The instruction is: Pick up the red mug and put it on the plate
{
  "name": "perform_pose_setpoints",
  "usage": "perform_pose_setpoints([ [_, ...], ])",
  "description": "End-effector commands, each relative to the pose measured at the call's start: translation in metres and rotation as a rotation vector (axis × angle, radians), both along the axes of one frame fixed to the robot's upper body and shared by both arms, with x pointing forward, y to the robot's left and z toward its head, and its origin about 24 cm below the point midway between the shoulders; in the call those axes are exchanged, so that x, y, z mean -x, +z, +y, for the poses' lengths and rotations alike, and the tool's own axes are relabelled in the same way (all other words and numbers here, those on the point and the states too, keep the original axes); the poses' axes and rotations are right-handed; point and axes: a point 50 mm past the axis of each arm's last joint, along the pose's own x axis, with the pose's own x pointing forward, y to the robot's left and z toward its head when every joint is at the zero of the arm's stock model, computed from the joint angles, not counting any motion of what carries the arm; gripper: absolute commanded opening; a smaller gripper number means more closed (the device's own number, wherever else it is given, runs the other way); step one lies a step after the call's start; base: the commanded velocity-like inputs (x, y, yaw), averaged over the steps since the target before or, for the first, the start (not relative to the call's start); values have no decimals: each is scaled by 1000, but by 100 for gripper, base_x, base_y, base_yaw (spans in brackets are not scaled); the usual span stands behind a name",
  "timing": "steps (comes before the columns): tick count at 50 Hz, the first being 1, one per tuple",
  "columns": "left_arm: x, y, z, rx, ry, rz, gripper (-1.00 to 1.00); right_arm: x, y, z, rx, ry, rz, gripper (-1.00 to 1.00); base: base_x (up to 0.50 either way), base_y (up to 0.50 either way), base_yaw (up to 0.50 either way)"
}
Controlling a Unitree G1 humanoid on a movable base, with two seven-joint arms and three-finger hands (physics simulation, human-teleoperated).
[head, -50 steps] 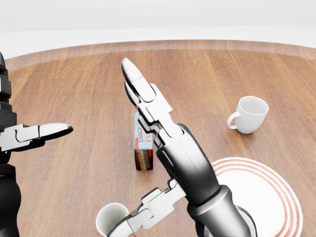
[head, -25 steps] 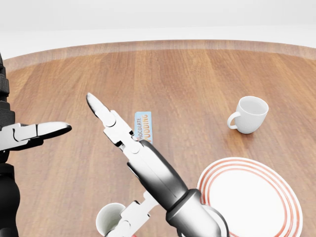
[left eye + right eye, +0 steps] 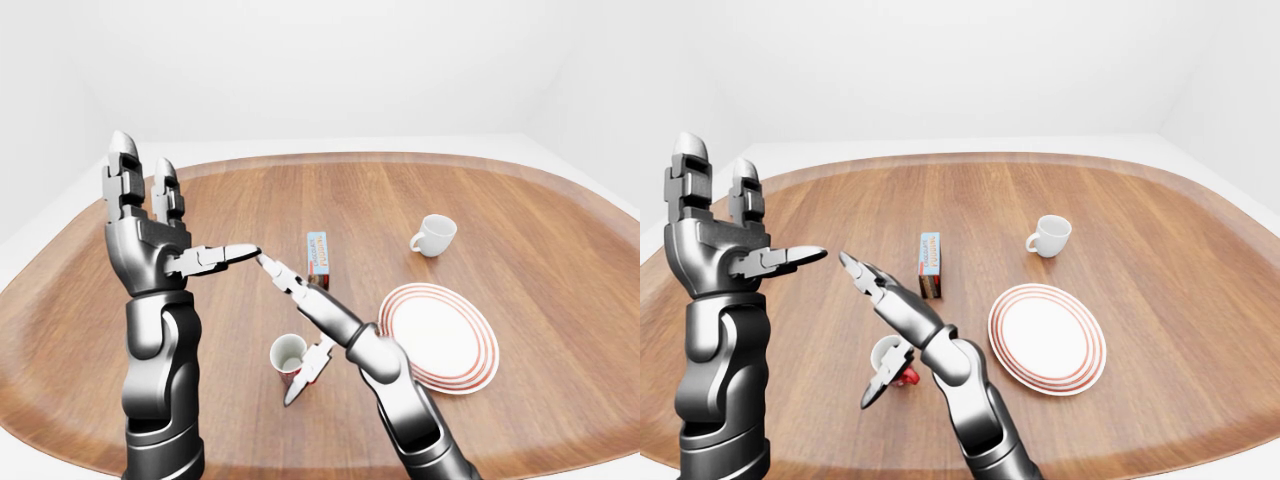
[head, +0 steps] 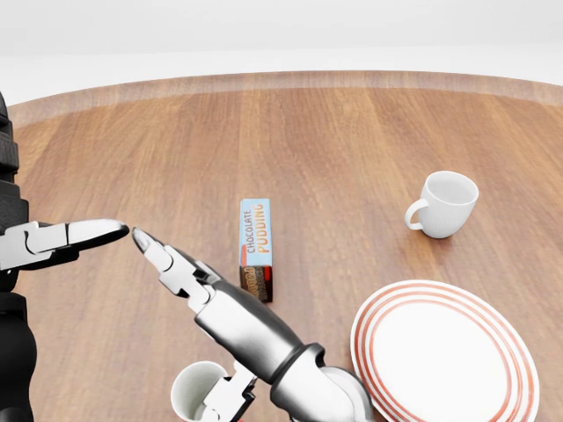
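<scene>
Right hand [image 3: 885, 325]: I see it spread open over the red mug, gripping nothing.
Left hand [image 3: 725, 245]: open, raised at left, empty.
Red mug [image 3: 288, 355]: upright, lower centre of the left-eye view.
Plate [image 3: 440, 335]: right of the mug, apart.

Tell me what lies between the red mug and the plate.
Only the right robot hand and its forearm cross that stretch; under them the table is bare wood between the red mug and the plate, seen best in the right-eye view.
</scene>
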Motion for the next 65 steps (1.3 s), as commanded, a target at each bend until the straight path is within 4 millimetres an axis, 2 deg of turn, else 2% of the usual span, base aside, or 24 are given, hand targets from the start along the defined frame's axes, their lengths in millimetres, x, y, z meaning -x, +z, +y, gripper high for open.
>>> perform_pose_setpoints([
  [1, 1, 0, -1, -2, -1, -1, 99, -1, -10, 7, 113, 32, 12, 100, 0, 0, 0],
  [21, 2, 0, -1, 2, -3, -4, 99, -9, -10, 17, 299, 76, -26, 100, 0, 0, 0],
  [30, 2, 1, -1, 4, -4, -9, 99, -11, -23, 23, 366, 88, 15, 100, 0, 0, 0],
  [53, 2, -1, -2, 4, -8, -3, 99, -22, -29, 31, 497, 91, 21, 100, 0, 0, 0],
  [58, 2, -1, -3, 3, -8, -1, 99, -22, -35, 31, 506, 88, 42, 100, 0, 0, 0],
  [61, 5, 5, -3, 7, -6, -30, 99, -25, -39, 30, 514, 79, 54, 100, 0, 0, 0],
  [65, 4, 1, -3, 4, -9, -12, 99, -26, -42, 30, 530, 81, 65, 100, 0, 0, 0],
])
